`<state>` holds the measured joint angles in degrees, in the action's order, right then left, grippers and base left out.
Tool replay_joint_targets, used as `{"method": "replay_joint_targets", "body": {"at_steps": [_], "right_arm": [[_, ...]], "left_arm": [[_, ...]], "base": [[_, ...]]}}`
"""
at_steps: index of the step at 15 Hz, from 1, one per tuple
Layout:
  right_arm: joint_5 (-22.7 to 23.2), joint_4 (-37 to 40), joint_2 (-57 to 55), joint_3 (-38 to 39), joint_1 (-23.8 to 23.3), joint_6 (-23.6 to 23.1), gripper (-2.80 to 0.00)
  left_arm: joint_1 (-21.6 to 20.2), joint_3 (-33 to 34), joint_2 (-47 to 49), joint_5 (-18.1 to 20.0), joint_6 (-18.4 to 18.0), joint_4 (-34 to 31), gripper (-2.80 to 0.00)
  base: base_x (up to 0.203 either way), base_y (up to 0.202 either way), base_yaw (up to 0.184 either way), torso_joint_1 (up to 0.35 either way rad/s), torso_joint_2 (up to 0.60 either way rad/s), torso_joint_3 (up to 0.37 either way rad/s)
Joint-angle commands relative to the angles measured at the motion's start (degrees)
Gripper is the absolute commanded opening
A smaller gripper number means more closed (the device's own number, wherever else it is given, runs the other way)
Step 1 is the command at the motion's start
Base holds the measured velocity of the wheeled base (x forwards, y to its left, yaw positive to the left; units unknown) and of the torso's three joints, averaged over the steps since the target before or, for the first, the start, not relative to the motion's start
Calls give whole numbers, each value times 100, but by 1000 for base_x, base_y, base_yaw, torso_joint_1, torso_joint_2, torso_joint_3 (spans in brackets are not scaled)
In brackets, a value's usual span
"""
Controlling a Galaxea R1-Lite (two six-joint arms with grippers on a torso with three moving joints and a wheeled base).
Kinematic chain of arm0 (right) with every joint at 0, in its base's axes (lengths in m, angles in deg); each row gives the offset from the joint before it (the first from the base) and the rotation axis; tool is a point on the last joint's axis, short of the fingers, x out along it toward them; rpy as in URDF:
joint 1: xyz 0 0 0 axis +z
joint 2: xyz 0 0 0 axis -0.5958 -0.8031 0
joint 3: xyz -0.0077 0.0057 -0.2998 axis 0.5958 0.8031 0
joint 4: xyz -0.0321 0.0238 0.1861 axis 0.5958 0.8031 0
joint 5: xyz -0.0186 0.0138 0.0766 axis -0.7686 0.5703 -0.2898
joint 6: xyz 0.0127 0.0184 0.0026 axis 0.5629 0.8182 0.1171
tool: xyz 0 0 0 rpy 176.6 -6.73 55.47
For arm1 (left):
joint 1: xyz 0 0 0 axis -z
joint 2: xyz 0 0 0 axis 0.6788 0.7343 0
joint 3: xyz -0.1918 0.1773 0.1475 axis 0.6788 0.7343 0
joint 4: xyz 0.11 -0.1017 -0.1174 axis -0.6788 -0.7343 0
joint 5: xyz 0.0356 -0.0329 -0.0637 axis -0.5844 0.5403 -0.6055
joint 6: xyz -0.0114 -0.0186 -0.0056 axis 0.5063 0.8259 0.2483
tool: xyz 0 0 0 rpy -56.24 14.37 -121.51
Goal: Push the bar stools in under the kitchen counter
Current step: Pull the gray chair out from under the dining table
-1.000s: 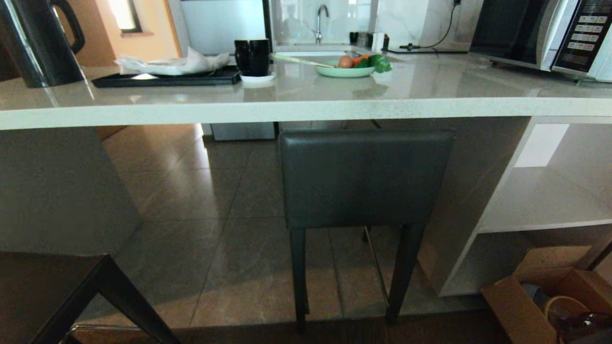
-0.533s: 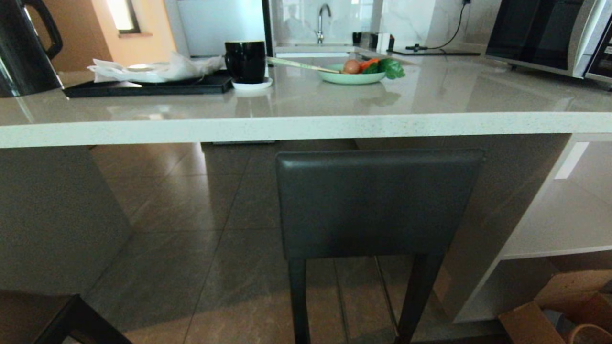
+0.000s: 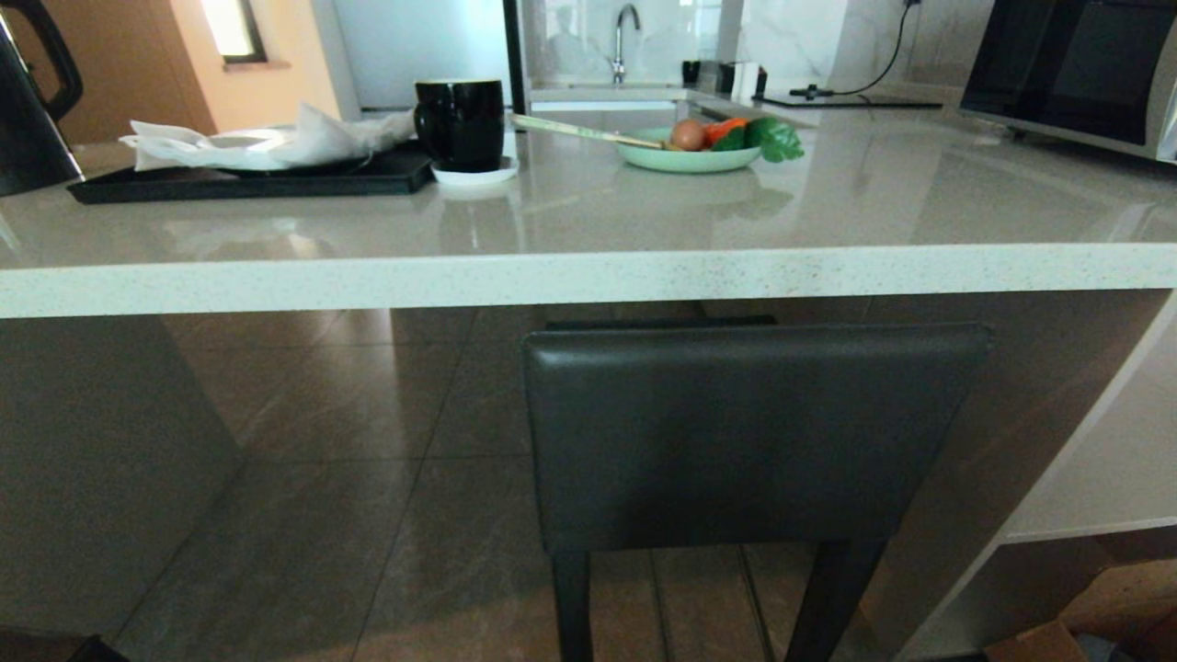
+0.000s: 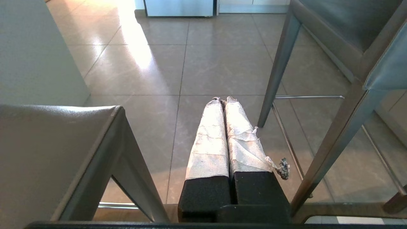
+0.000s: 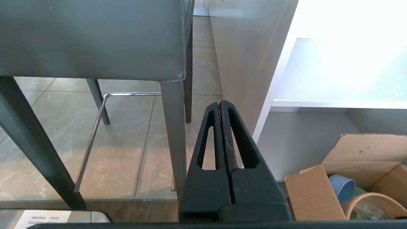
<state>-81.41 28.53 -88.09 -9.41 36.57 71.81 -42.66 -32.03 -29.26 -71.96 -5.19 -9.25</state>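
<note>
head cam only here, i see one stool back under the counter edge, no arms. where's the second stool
Observer: The left wrist view shows the second stool beside the left gripper, out on the open floor tiles.
Operator: grippers holding anything
Observer: No. The left gripper's taped fingers are pressed together on nothing.
Operator: and the right one
Observer: The right gripper is shut and empty too, low by the first stool's rear leg.
Operator: anything near that side
Observer: A cardboard box with a blue cup sits under the counter's shelves.
</note>
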Motion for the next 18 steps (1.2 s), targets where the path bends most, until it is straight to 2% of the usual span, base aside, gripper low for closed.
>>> {"method": "replay_joint_targets", "body": {"at_steps": [1,4,13,18], "right_arm": [[2,0,-7,0,0,-4,-280],[5,0,-7,0,0,-4,-280],[21,0,-7,0,0,-83,-280],[2,0,-7,0,0,-83,-280]], "left_arm": [[-1,0,8,-4,0,-2,-280],[-1,0,8,-4,0,5,-280],[-1,0,8,-4,18,7,-280],[-1,0,8,-13,18,-1,-280]], "base": [[0,0,0,0,0,0],[1,-33,1,2,1,2],[0,-177,0,2,2,2],[0,-11,0,0,1,0]]}}
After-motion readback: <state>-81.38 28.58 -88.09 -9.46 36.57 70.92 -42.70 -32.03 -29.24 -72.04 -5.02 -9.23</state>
